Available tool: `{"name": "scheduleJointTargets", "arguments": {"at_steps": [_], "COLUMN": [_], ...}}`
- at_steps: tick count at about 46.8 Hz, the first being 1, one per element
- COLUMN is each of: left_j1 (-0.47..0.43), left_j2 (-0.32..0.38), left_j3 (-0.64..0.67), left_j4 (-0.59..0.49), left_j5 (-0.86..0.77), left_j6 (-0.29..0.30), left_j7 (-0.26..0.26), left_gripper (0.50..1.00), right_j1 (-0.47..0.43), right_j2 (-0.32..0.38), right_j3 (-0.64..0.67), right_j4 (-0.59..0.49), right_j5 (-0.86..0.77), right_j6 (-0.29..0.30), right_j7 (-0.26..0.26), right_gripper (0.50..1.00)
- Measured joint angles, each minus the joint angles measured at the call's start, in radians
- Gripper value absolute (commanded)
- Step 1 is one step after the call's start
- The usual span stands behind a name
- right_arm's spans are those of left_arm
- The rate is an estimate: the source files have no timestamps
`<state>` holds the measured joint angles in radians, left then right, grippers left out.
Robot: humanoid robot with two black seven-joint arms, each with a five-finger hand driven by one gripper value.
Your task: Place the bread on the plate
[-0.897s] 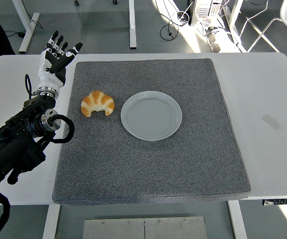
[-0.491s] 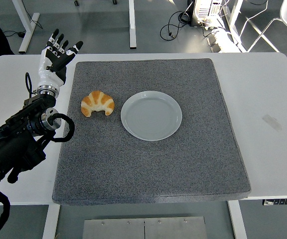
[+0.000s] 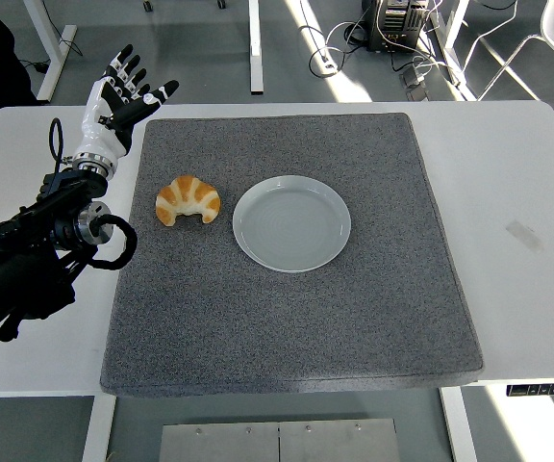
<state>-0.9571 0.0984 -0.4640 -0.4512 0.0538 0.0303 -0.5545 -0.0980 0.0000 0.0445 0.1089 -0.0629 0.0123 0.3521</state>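
Left hand (image 3: 113,104) over mat's (image 3: 354,327) far-left corner, fingers (image 3: 128,69) spread, empty. Bread (image 3: 188,199) lies on mat, just left of plate (image 3: 291,222), not touching. Plate bare.

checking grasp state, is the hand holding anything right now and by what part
Nothing is held. The left hand is open with fingers spread, above the table's far left corner, apart from the croissant, which lies on the grey mat beside the plate.

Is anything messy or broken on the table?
Nothing stands out. The croissant lies whole on the grey mat, just left of the empty plate; nothing is spilled or cracked. The left hand hovers past the mat's far left corner, its fingers spread.
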Motion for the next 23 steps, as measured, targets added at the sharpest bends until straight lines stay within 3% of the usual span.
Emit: {"name": "scheduleJointTargets", "arguments": {"at_steps": [11, 23], "left_j1": [-0.080, -0.085], "left_j2": [0.070, 0.091], "left_j3": [0.156, 0.167], "left_j4": [-0.006, -0.006], "left_j5": [0.002, 0.021], "left_j6": [0.001, -0.006], "left_j7": [0.002, 0.002], "left_gripper": [0.972, 0.969], "right_j1": [0.001, 0.001], "right_j2": [0.000, 0.000], "right_j3": [0.000, 0.000], "right_j4": [0.000, 0.000], "right_j5": [0.000, 0.000], "right_j6": [0.000, 0.000], "right_j7": [0.000, 0.000], "right_gripper": [1.000, 1.000]}}
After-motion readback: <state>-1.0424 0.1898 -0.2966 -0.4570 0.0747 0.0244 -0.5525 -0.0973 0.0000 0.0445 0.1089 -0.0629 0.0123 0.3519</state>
